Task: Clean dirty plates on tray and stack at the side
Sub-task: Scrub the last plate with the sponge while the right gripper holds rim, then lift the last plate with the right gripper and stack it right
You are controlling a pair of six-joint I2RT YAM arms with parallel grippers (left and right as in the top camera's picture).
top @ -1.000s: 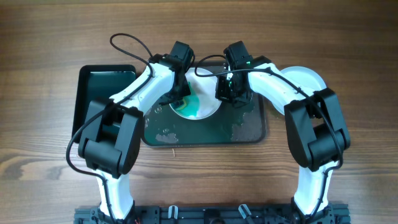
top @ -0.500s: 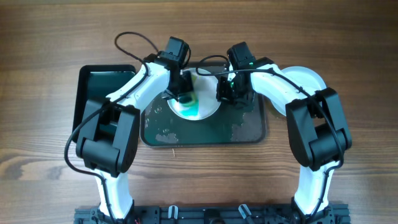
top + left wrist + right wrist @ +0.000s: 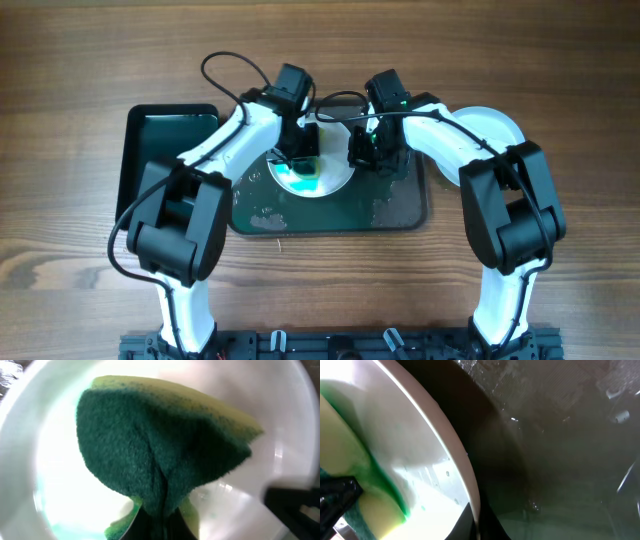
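Green scouring sponge (image 3: 160,455), yellow on its far side, fills the left wrist view. It is folded and pinched from below by the left gripper (image 3: 302,152), whose jaws are closed tight on it. The sponge is pressed against the face of the white plate (image 3: 300,425). A pale green soap film (image 3: 60,522) shows on the plate near the bottom left of that view.

From overhead, the plate sits in the upper middle of the dark tray (image 3: 400,215), which looks wet and streaked. Over the last second the left gripper has slid from the plate's left side up toward its rim, then back in toward the centre. The green smear now covers less of the plate than it did. This reads as back-and-forth scrubbing under way, so this plate is probably still being washed and is not ready to stack.

The right gripper (image 3: 368,152) has stayed at the plate's right edge throughout. Its wrist view shows the rim running straight down between its jaws, so it appears to be closed on the rim, steadying the plate.

Farther out, a white stacked plate (image 3: 495,125) rests on the wooden tabletop (image 3: 80,60) to the right of the tray, partly hidden by the right arm. A second black tray (image 3: 160,140) lies to the left.
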